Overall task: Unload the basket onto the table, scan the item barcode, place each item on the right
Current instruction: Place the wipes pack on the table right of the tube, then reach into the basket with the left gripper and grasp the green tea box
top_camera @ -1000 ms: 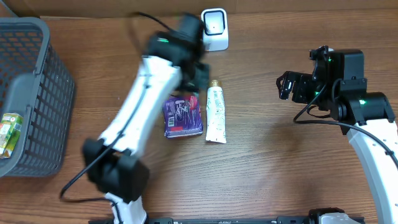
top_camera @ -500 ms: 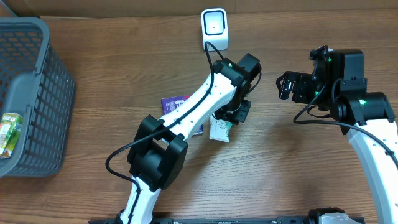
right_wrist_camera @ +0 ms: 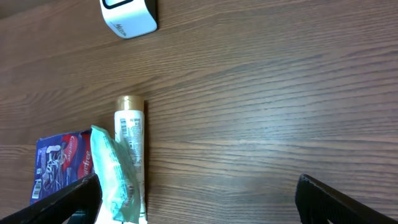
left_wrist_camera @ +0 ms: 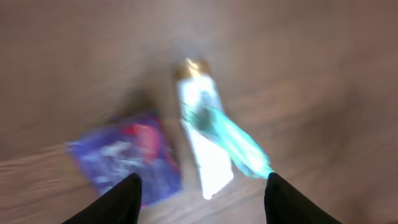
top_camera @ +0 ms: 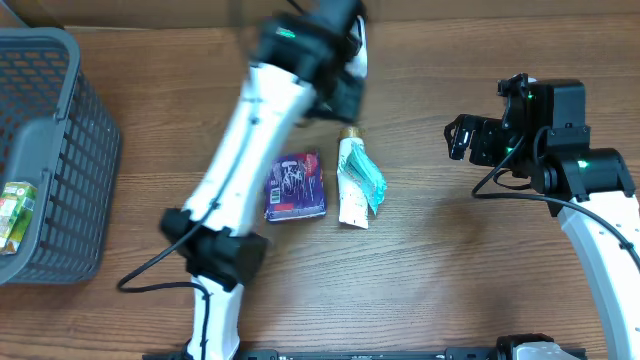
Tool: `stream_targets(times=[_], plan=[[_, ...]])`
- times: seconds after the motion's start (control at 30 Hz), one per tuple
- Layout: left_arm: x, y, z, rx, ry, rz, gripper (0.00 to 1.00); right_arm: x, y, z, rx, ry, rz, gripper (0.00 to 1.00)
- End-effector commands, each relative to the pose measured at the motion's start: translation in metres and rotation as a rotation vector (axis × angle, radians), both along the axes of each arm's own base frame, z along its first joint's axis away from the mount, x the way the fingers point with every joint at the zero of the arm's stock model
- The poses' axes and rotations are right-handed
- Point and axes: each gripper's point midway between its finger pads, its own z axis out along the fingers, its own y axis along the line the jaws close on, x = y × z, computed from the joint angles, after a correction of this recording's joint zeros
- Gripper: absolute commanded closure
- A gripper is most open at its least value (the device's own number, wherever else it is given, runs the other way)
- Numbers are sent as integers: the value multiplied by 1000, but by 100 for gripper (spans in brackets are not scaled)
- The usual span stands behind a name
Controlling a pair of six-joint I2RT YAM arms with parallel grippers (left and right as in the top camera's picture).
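- Brown wood-grain table [top_camera: 450, 290]: all loose goods are laid near its middle, and both arm bases are mounted at its near edge.
- Teal crinkled plastic packet [top_camera: 369, 181]: the item for scanning. It is laid at the centre of the table, tilted and partly overlapping the right side of the tube. It is gripped by neither arm.
- White squeeze tube with a gold cap [top_camera: 347, 195]: laid flat, with the cap pointed to the far side. A printed barcode is seen on its upper face in the right wrist view.
- Purple foil pouch [top_camera: 295, 186]: laid flat just left of the tube. The two do not touch.
- White box-shaped barcode scanner [right_wrist_camera: 129, 17]: stood at the far side of the table, beyond the tube's cap and well apart from the packet. In the overhead view it is largely covered by the left arm.
- Left gripper [left_wrist_camera: 203, 180]: raised above the goods and blurred in both views. Its fingers are parted with nothing clasped, and the tube and packet are seen on the table below the gap.
- Right gripper [right_wrist_camera: 196, 186]: held at the right of the table, well apart from the goods and pointed left. Its fingers are spread wide with nothing gripped.
- Grey plastic mesh basket [top_camera: 75, 130]: placed at the far left of the table.
- Green drink carton [top_camera: 17, 212]: lodged inside the basket at its left side, partly cut off by the frame edge.
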Motion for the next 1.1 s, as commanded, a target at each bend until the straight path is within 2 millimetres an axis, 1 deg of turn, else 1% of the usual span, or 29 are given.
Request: stream_targets(times=[0.0, 0.07, 0.1, 0.17, 0.23, 0.33, 0.37, 0.4, 0.47, 0.5, 0.57, 0.67, 0.73, 0.83, 0.93, 1.07], plan=[[18, 66, 55, -34, -134, 156, 46, 5, -2, 10, -2, -30, 0, 0], [25, 105, 74, -56, -181, 254, 48, 5, -2, 10, -2, -30, 0, 0], [27, 124, 82, -66, -203, 301, 48, 5, -2, 10, -2, -30, 0, 0], [27, 161, 96, -76, -239, 406, 47, 5, -2, 10, -2, -30, 0, 0], [22, 204, 109, -73, -278, 504, 48, 5, -2, 10, -2, -30, 0, 0], [12, 256, 120, -61, -310, 631, 48, 5, -2, 10, -2, -30, 0, 0], [6, 282, 123, -53, -319, 695, 48, 5, -2, 10, -2, -30, 0, 0], [4, 291, 123, -49, -321, 717, 48, 5, -2, 10, -2, -30, 0, 0], [-5, 325, 122, -42, -320, 811, 48, 5, -2, 10, -2, -30, 0, 0], [-13, 350, 118, -39, -307, 887, 49, 5, -2, 10, -2, -30, 0, 0], [-23, 374, 111, -32, -282, 960, 50, 5, -2, 10, -2, -30, 0, 0], [-39, 407, 91, 9, -214, 1080, 52, 5, -2, 10, -2, -30, 0, 0], [-52, 427, 75, 82, -154, 1174, 55, 5, -2, 10, -2, -30, 0, 0], [-72, 453, 52, 226, -71, 1290, 55, 5, -2, 10, -2, -30, 0, 0], [-77, 466, 34, 294, -24, 1315, 53, 5, -2, 10, -2, -30, 0, 0], [-81, 484, 12, 300, 7, 1370, 49, 5, -2, 10, -2, -30, 0, 0]])
